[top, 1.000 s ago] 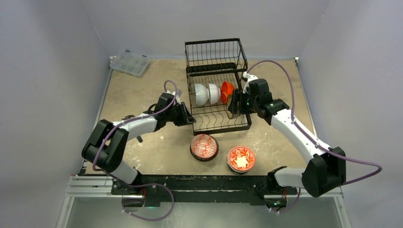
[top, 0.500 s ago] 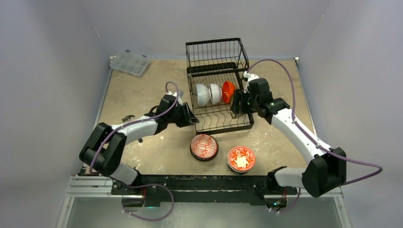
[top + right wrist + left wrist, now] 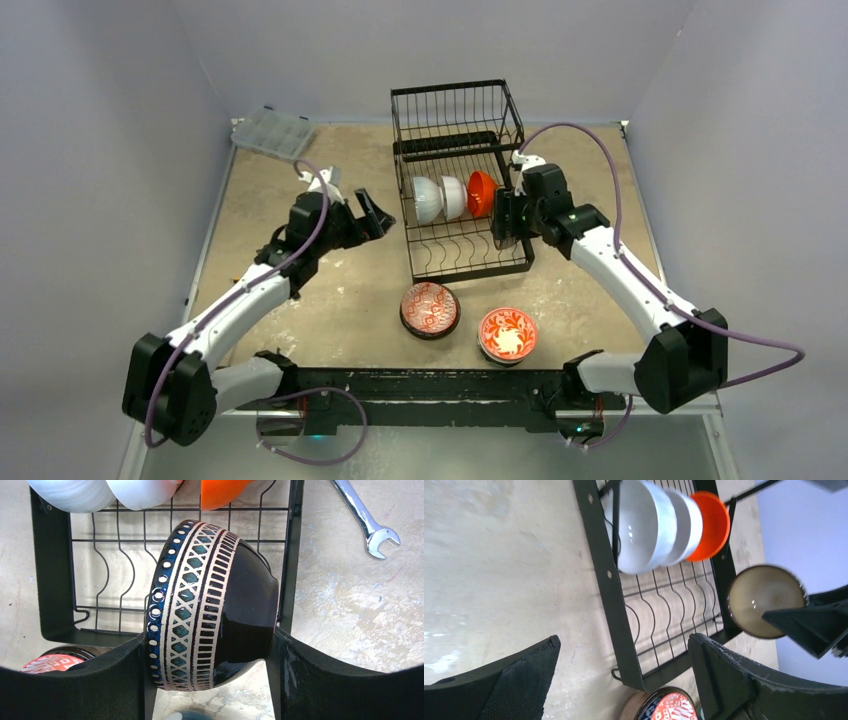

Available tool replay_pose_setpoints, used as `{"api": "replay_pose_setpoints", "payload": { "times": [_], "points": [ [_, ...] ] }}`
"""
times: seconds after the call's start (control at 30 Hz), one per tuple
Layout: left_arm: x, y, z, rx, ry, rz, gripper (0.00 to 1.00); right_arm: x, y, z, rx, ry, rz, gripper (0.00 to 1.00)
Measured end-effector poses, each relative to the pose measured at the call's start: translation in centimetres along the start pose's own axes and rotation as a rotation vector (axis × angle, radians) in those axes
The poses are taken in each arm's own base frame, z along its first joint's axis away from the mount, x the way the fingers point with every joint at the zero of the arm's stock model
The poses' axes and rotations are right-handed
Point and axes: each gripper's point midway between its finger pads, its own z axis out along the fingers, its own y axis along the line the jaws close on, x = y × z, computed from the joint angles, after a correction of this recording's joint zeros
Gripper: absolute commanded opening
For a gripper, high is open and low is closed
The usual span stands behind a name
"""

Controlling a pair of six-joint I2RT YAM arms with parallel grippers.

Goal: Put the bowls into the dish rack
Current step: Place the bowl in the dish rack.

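My right gripper [image 3: 503, 218] clamps the patterned bowl [image 3: 210, 605] on edge over the dish rack [image 3: 470, 272]; I'd lower it upright into what looks like a free slot by the orange bowl [image 3: 480, 192]; my left gripper [image 3: 372, 213] gapes empty

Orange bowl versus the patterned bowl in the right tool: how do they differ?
The orange bowl sits slotted in the rack; the patterned bowl is held by the right tool over the rack's right rail. The orange bowl is plain; the patterned bowl is dark with blue and tan bands. Both are tipped on edge.
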Motion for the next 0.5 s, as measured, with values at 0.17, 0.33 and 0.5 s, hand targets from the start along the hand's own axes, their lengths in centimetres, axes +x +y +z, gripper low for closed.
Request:
{"api": "replay_pose_setpoints", "payload": {
  "times": [0.17, 0.33, 0.5],
  "points": [
    [-3.7, 0.6, -2.8, -0.04, -0.155, 0.035, 0.99, 0.5, -0.5, 0.3, 0.024, 0.022, -0.01, 0.0],
    [-6.0, 1.0, -4.9, -0.08, -0.267, 0.102, 0.99, 1.1, -1.1, 0.9, 0.057, 0.051, -0.022, 0.0],
    [-6.8, 2.2, -5.5, -0.145, -0.303, 0.176, 0.99, 1.4, -1.6, 1.5, 0.084, 0.071, -0.039, 0.0]
  ]
}}
